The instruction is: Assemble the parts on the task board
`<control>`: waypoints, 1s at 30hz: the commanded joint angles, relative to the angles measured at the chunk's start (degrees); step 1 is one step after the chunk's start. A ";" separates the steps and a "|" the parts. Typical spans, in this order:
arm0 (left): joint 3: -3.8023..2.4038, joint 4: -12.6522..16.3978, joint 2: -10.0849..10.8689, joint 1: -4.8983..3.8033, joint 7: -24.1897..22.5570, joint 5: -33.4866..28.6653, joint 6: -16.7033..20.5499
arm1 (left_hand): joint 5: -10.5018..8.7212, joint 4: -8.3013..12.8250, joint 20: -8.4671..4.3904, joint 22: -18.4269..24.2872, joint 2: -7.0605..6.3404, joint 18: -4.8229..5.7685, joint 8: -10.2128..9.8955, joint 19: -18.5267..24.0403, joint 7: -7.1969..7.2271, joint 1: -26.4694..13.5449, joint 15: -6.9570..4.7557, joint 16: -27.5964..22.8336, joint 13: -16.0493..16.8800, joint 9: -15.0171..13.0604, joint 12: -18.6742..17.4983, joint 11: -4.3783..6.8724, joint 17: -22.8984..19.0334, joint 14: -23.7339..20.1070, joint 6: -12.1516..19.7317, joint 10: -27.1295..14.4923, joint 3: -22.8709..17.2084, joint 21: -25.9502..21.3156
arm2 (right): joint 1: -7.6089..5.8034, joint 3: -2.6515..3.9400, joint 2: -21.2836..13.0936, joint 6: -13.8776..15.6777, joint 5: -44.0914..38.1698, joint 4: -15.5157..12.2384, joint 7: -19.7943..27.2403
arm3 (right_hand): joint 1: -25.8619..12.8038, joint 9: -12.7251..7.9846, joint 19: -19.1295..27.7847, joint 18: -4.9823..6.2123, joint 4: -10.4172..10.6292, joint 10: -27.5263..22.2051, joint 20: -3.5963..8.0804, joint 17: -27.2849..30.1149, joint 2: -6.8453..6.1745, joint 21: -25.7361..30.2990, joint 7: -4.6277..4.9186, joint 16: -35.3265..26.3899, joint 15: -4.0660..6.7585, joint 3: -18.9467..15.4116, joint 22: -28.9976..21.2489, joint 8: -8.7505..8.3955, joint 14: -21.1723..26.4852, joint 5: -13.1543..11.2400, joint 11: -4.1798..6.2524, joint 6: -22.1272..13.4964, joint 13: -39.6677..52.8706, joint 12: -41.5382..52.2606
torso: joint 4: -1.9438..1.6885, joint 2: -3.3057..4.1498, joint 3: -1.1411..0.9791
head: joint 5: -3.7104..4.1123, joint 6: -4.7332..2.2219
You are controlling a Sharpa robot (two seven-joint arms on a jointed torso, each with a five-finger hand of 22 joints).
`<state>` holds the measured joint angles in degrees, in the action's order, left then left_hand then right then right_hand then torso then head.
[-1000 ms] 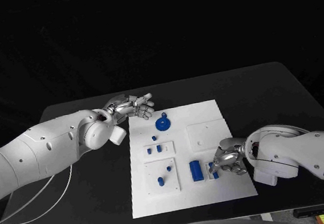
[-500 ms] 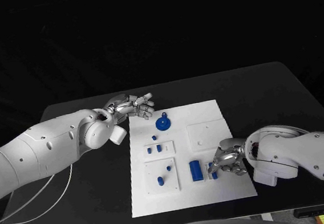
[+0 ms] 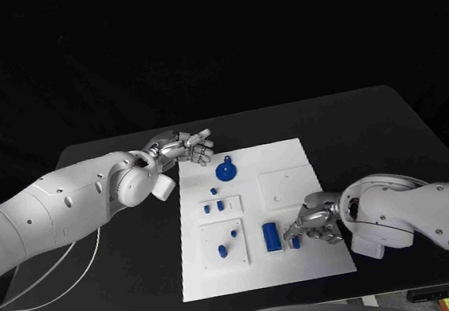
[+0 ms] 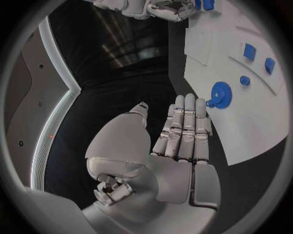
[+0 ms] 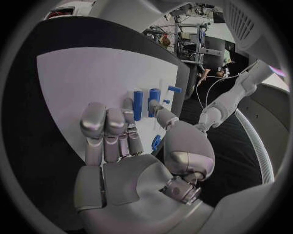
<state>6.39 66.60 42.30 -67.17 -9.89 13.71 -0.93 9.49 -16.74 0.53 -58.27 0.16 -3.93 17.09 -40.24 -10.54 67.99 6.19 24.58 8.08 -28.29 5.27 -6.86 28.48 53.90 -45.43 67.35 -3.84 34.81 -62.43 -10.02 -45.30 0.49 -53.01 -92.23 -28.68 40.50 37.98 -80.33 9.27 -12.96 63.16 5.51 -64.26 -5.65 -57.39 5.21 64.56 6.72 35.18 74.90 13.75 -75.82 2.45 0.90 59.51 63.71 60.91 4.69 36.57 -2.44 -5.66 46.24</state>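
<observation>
The white task board (image 3: pixel 300 268) lies mid-table. A blue gear (image 3: pixel 226 172) sits near its far edge, also seen from the left wrist as the gear (image 4: pixel 220 92). A long blue block (image 3: pixel 272 236) lies near the board's right side. A small blue part (image 3: pixel 295 242) lies just beside it. My right hand (image 3: pixel 318 222) rests over the board's right edge, fingertips at that small part. In the right wrist view this part (image 5: pixel 156 142) shows between thumb and fingers, which are curled. My left hand (image 3: pixel 183 147) hovers off the board's far left corner, fingers spread, holding nothing.
A small blue part lies below the gear, two more (image 3: pixel 206 207) on a raised white plate. Another plate (image 3: pixel 225 258) carries two blue pegs. A square plate (image 3: pixel 287 185) sits at the right. Bare black table (image 3: pixel 371 132) surrounds the board.
The small blue part at my right fingertips has not visibly shifted. The left arm has stayed still.
</observation>
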 commanded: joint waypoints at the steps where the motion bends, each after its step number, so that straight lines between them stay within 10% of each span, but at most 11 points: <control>1: -0.03 0.09 -0.07 -0.03 -0.30 -0.20 -0.94 | -0.24 -0.03 0.02 -0.07 -0.03 -1.07 0.40 -0.40 0.06 -0.72 0.14 -0.23 -0.06 0.07 0.23 -0.11 0.08 0.37 0.51 -0.04 -0.42 -0.33 | 0.12 -0.03 0.08 -0.54 0.69 -0.22 1.40 | -0.60 -0.09 0.21 5.73 -0.02 0.15 0.27 0.07 -0.13 -0.03 0.01 -0.12 0.36 -0.38 0.00 -0.18 0.03 0.35 0.21 0.19 0.10 -0.07 | 0.00 0.00 -0.01 | 0.02 -0.01; 30: -0.03 -0.22 -0.04 -0.03 0.09 -0.19 -1.14 | -0.25 -0.01 0.01 -0.13 -0.04 -1.08 0.41 -0.41 0.07 -0.72 0.13 -0.26 -0.06 0.10 0.24 -0.09 0.11 0.39 0.51 -0.03 -0.49 -0.38 | -1.05 0.05 -1.28 -0.56 -1.30 -1.27 1.59 | -0.33 -0.12 0.23 5.73 -0.04 0.20 0.38 0.09 0.36 0.06 -0.04 -0.14 0.40 -0.57 -0.07 -0.20 0.04 0.37 0.25 0.25 0.12 -0.11 | -0.01 0.00 0.01 | -0.22 -0.38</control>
<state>6.40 66.33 42.30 -67.17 -9.55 13.72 -1.11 9.49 -16.90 0.53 -58.30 0.16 -4.23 17.29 -40.24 -10.54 67.99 6.18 24.58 8.09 -28.24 5.27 -6.86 28.52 53.90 -45.43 67.35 -4.00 34.82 -63.43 -9.98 -46.56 0.48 -53.53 -93.41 -27.61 40.51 37.81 -80.23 9.29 -12.96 63.16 5.58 -64.22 -5.65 -57.39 5.21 64.56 6.71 34.86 74.90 13.58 -75.82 2.45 0.90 59.51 63.76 60.90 4.69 36.56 -2.41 -5.86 45.88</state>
